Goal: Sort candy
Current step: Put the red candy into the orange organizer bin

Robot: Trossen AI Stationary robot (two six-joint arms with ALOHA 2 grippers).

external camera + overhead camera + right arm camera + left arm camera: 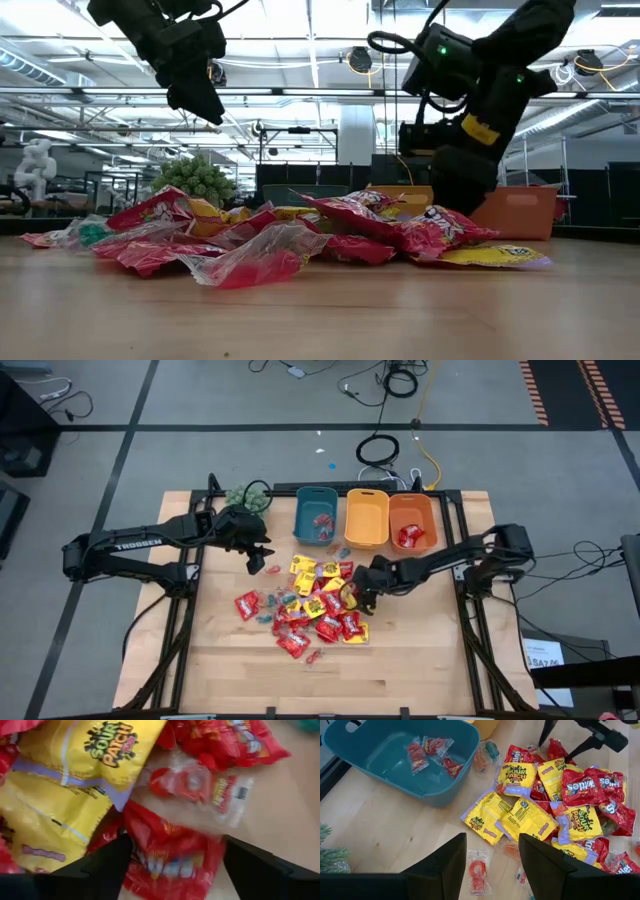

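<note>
The candy (312, 605) lies in a loose pile of red and yellow packets and small clear-wrapped pieces on the middle of the wooden table. My right gripper (362, 598) hangs low over the pile's right side, pointing steeply down. It is open, with one finger on either side of a red packet (170, 857) and closing on it. My left gripper (256, 556) hovers open above the table left of the pile, over a clear packet with a red ring sweet (477, 872). Nothing is between its fingers (445, 865).
Three bins stand in a row at the far edge: teal (303, 518) with a few red clear-wrapped sweets, yellow (367, 520), and orange (430, 522) with red packets. A small green plant (245, 495) sits left of the teal bin. Bare wood lies near the front edge.
</note>
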